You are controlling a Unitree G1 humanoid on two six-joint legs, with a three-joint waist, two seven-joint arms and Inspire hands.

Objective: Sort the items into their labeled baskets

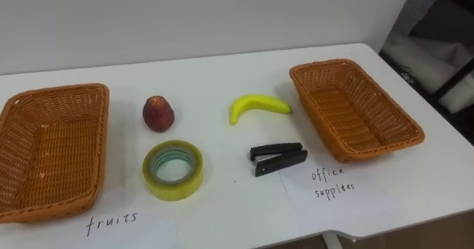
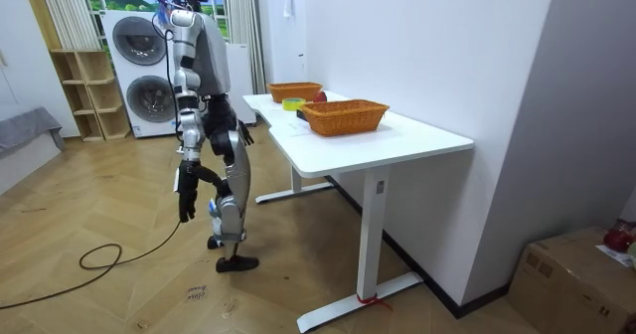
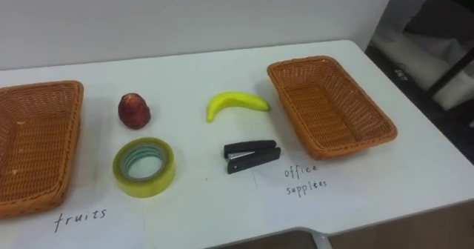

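On the white table [image 1: 215, 71] stand two empty wicker baskets: one at the left [image 1: 52, 153] above a handwritten "fruits" label, one at the right [image 1: 355, 108] beside an "office supplies" label. Between them lie a red peach [image 1: 158, 113], a yellow banana [image 1: 259, 105], a roll of yellow tape [image 1: 194, 176] and a black stapler [image 1: 278, 158]. In the room view I stand at the table's long side, a little back from it. My right hand [image 2: 186, 200] hangs by my thigh and my left hand [image 2: 243, 135] is low near the table's edge.
The table's far edge meets a white wall. Its right end drops off beside dark furniture [image 1: 444, 49]. In the room view there are washing machines [image 2: 139, 76] and shelves [image 2: 84, 95] behind me, wooden floor around me, and a cardboard box [image 2: 581, 274] at the right.
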